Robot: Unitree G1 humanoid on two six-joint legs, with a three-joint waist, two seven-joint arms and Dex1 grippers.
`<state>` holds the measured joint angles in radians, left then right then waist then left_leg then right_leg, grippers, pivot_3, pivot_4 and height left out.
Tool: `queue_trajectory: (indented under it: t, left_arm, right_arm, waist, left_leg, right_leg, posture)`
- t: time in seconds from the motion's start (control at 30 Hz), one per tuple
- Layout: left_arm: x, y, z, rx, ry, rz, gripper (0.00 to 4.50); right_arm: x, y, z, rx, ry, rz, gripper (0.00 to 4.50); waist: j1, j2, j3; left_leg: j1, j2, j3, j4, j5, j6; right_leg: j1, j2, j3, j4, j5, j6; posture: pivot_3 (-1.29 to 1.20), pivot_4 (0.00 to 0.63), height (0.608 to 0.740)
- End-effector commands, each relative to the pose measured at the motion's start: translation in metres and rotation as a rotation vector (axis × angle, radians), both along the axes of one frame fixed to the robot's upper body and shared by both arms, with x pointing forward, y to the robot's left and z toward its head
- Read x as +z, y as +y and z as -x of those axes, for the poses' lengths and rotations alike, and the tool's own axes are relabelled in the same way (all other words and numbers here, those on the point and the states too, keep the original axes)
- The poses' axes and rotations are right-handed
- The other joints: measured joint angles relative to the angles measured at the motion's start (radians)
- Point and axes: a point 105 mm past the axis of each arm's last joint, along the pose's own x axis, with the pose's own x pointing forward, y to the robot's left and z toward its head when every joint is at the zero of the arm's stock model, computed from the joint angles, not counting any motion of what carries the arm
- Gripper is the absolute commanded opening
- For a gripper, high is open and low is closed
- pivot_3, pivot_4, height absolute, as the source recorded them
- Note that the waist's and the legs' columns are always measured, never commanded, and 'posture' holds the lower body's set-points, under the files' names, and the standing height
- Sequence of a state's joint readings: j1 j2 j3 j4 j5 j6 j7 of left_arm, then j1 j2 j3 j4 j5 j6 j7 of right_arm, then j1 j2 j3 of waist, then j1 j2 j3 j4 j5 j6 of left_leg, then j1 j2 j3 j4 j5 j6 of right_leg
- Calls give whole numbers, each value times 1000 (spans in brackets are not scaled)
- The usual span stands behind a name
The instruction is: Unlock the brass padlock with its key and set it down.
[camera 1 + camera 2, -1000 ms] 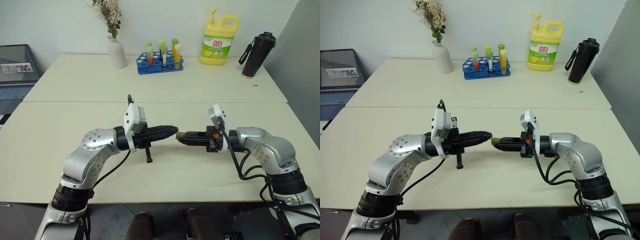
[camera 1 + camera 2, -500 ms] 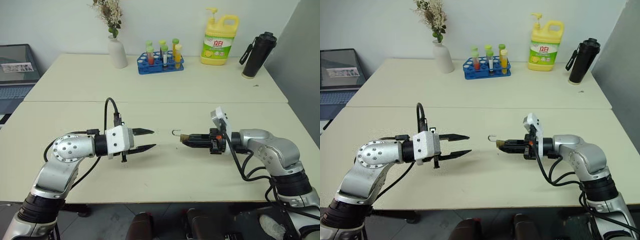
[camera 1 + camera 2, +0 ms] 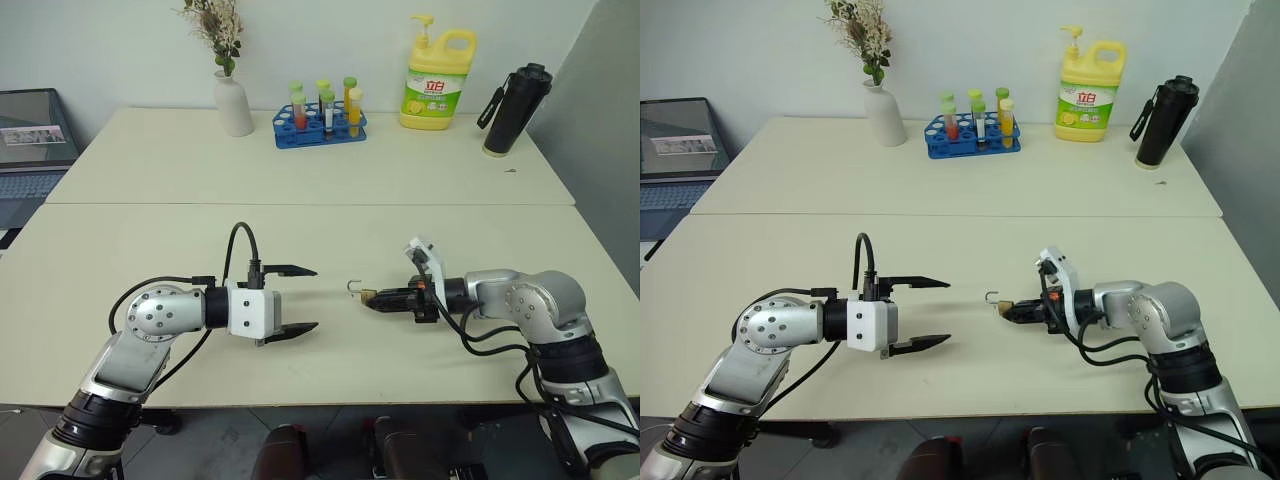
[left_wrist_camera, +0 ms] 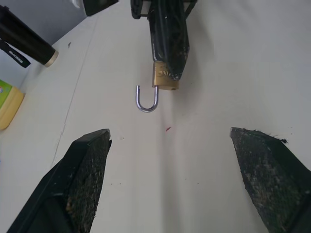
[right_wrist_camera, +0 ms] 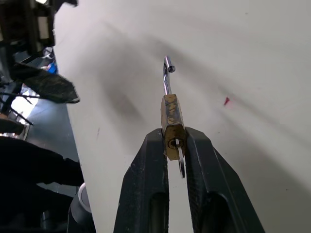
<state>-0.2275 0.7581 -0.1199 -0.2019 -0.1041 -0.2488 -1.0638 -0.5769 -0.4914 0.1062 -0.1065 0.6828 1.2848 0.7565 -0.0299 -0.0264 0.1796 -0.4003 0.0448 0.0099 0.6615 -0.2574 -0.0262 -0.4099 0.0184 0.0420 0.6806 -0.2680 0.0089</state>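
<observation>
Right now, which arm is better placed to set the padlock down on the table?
The right. Its gripper is shut on the brass padlock, shackle sprung open, key in the keyhole, low over the table. The left gripper is open, empty, standing apart.

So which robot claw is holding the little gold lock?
The right gripper, pinched shut on the brass padlock; the left gripper gapes wide, holding nothing.

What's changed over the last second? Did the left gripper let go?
Yes. The left gripper was shut against the padlock; it has let go, opened wide and drawn back to the left. The shackle now stands open. Both arms have sunk toward the table. The right gripper stays shut on the padlock, key still in it.
</observation>
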Motion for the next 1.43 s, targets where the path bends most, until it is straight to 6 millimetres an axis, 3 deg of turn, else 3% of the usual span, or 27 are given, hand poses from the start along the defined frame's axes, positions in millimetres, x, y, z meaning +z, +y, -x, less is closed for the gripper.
queue_trajectory:
  t: [0.03, 0.37, 0.6, 0.77, 0.8, 0.93, 1.17, 1.27, 1.43]
  left_arm:
    - [6, -3, 5, -30, -20, 7, 4131]
    - [5, -6, 8, -36, 0, 23, 4131]
    - [5, -7, 8, -15, 21, 57, 4131]
    - [4, -2, 4, 39, 51, 74, 4131]
    - [5, 5, 0, 83, 59, 94, 4131]
    - [-4, 30, -9, 256, 156, 94, 4131]
    - [-6, 35, 3, 281, 225, 82, 4131]
    - [2, 31, 6, 265, 262, 144, 4131]
    - [5, 28, 9, 249, 308, 156, 4131]
  right_arm:
    - [10, 1, -5, -22, -12, -13, 161]
    - [-13, 1, -16, -101, 99, 46, 161]
    - [-14, -14, -21, -146, 95, 83, 2554]
    - [-13, -32, -23, -102, -92, 207, 4344]
    - [-13, -40, -21, -77, -156, 250, 4468]
    - [-13, -62, -3, 90, -388, 381, 4468]
    - [14, -75, 0, 216, -711, 381, 4468]
    - [26, -70, 2, 202, -717, 278, 4468]
    - [28, -70, 3, 229, -726, 276, 4468]
  waist:
    - [0, 0, 0]
    - [-2, 0, 0]
    - [-2, 0, 0]
    - [2, 0, 0]
    - [2, 0, 0]
    - [2, 0, 0]
    - [-6, 0, 0]
    - [-2, 0, 0]
    - [0, 0, 0]
  left_leg:
    - [0, 0, 0, 0, 0, 0]
    - [0, 0, 0, 0, 0, 0]
    - [0, 0, 0, 0, 0, 0]
    - [0, -1, 0, 0, 0, 0]
    - [0, -1, 0, 0, 0, 0]
    - [0, -1, -1, -1, 0, 0]
    - [1, 1, 0, 0, 0, 0]
    - [1, 1, 0, 0, 0, 0]
    - [1, 0, 0, 0, 0, 0]
  right_leg:
    - [0, 0, 0, 0, 0, 0]
    - [0, 0, 0, 0, 0, 0]
    - [0, 0, 0, 0, 0, 0]
    - [0, 0, -1, 0, 0, 0]
    - [0, 0, 0, 0, 0, 0]
    - [0, -1, -1, -1, -1, 1]
    - [0, 0, 0, 0, -1, 1]
    - [0, 0, 0, 0, -1, 1]
    - [1, 0, 0, 0, -1, 1]
  posture:
    - [0, 150, 740]
    - [0, 150, 740]
    - [0, 150, 740]
    - [0, 150, 740]
    - [0, 150, 740]
    - [0, 150, 740]
    - [0, 150, 740]
    - [0, 150, 740]
    - [0, 150, 740]
